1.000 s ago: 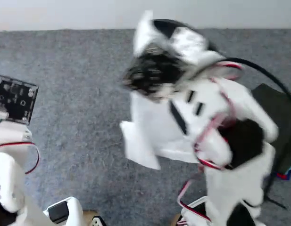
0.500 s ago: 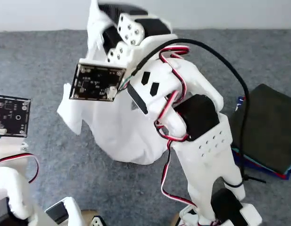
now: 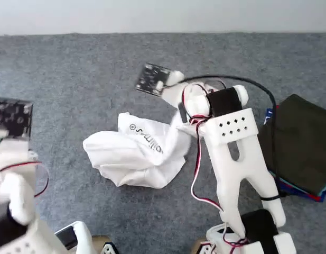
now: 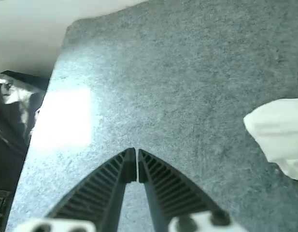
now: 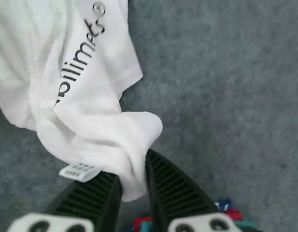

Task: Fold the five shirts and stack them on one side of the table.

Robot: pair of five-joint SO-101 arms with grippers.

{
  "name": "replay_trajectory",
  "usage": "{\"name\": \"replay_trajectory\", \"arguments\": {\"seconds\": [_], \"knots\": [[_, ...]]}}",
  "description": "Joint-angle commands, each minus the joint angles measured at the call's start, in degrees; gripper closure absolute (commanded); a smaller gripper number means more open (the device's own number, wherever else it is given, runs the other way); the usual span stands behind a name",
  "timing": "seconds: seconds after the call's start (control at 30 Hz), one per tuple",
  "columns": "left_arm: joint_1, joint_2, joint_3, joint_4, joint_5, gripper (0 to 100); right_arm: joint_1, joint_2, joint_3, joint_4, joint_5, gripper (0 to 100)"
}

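A white shirt [image 3: 136,153] with dark print lies crumpled in the middle of the grey table [image 3: 73,69]. My right gripper [image 3: 178,124] is low at the shirt's right edge. In the right wrist view my right gripper [image 5: 134,180] is shut on a bunched fold of the white shirt [image 5: 86,82], close to its sewn-in label. At the table's right side a stack of folded shirts [image 3: 300,145] has a dark one on top. My left gripper [image 4: 136,162] is shut and empty over bare table, with the white shirt [image 4: 279,130] off to one side.
The left arm [image 3: 15,180] stands at the table's left edge, well apart from the shirt. The right arm's white body [image 3: 242,159] lies between the shirt and the stack. A dark bag-like thing [image 4: 11,116] sits beyond the table's edge.
The right arm held the white shirt up in the air, then lowered it. The shirt now rests crumpled on the table, still in the gripper. The left arm has hardly moved.
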Motion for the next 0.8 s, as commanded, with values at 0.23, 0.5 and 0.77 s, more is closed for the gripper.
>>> {"name": "replay_trajectory", "arguments": {"seconds": [0.23,0.5,0.77], "knots": [[16.2,23.8,-1.4,-1.3,0.5,98,2.9,-0.4,10.8,-0.9,-7.0,98.9],[21.5,50.6,-14.1,5.3,-2.9,82,3.0,-0.3,14.3,-0.9,-9.2,98.9],[22.2,68.3,-23.4,6.4,-7.8,80,3.0,-0.3,17.9,-3.9,-9.3,98.9]]}}
